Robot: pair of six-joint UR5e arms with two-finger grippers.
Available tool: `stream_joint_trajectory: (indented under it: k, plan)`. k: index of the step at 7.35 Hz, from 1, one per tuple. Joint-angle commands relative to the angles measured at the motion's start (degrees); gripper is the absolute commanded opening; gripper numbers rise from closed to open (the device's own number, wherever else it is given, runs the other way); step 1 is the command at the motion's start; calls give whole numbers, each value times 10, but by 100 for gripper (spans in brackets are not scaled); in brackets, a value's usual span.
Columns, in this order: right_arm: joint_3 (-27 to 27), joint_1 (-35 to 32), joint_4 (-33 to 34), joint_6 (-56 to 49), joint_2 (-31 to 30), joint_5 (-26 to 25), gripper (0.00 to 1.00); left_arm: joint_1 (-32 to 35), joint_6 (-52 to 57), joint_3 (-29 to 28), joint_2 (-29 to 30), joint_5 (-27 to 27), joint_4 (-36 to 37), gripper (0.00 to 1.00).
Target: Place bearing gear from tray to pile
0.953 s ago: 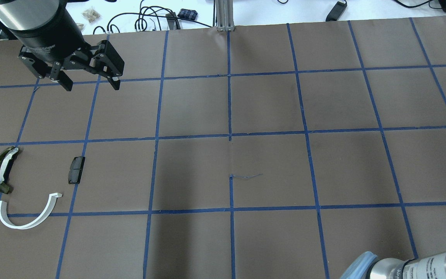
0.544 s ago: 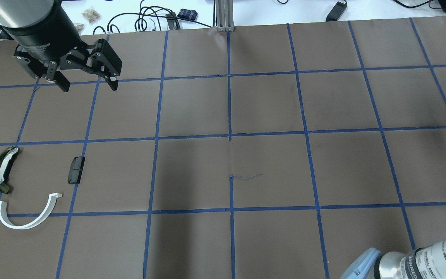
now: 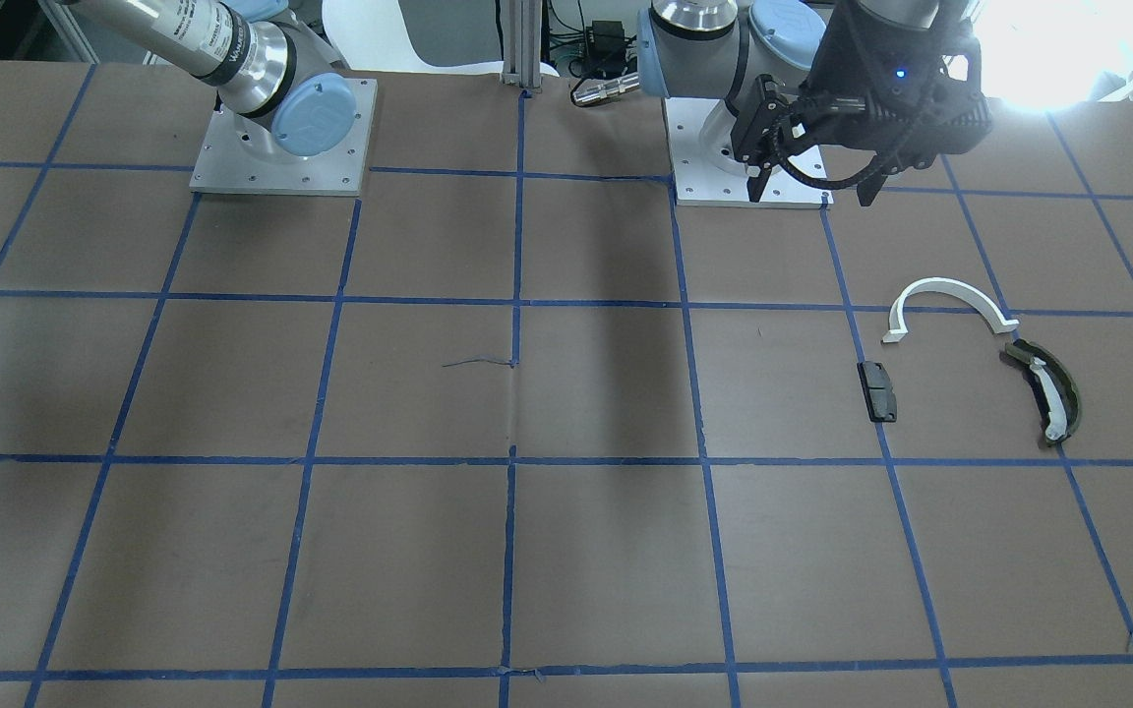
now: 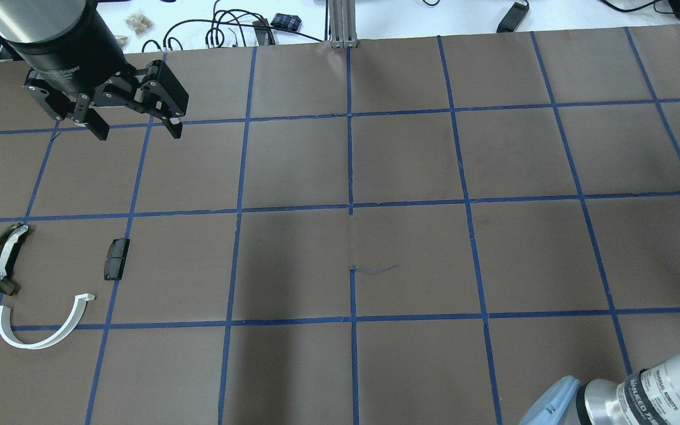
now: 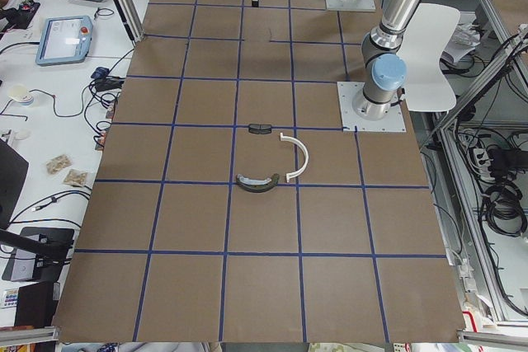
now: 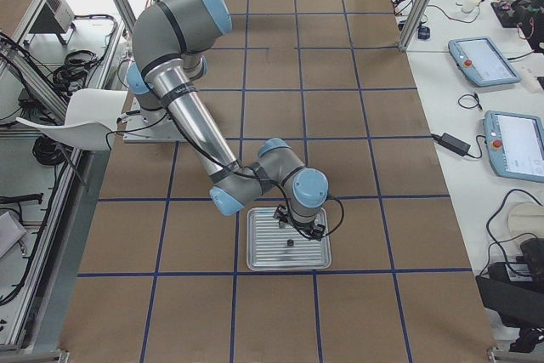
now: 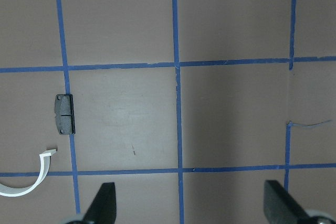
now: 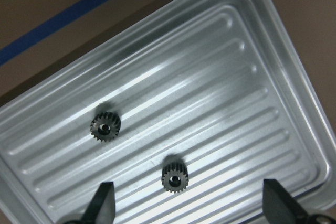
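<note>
Right claw (image 8: 189, 211) spread wide, empty, over ribbed silver metal tray (image 8: 302, 77); small dark toothed bearing gear (image 8: 175, 177) lower centre of frame, second gear (image 8: 105, 127) mid-left. Tiny part on a ridged floor, so closing fingers may flick it away.

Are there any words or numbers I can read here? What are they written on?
Small line of print, unreadable: on the black body of the left gripper.
Small print and a square code on the silver tube of the right arm: too blurred to read.
Logo on the blue joint cap: letters not readable.
Tray and bearing gears: no writing.
</note>
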State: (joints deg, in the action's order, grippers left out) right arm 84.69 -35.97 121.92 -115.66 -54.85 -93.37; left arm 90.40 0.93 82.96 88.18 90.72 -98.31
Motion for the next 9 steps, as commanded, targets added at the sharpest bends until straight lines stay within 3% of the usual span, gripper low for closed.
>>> stream_joint_trajectory:
  k: [1,8,9]
  plan:
    - [4,11,23,-21,25,-8,96,-1,1,4,-1,2,3,100]
    - [16,14,22,-17,28,-5,61,3,-1,3,3,-7,3,100]
    - [13,15,22,-17,27,-6,47,4,-1,4,4,-7,3,100]
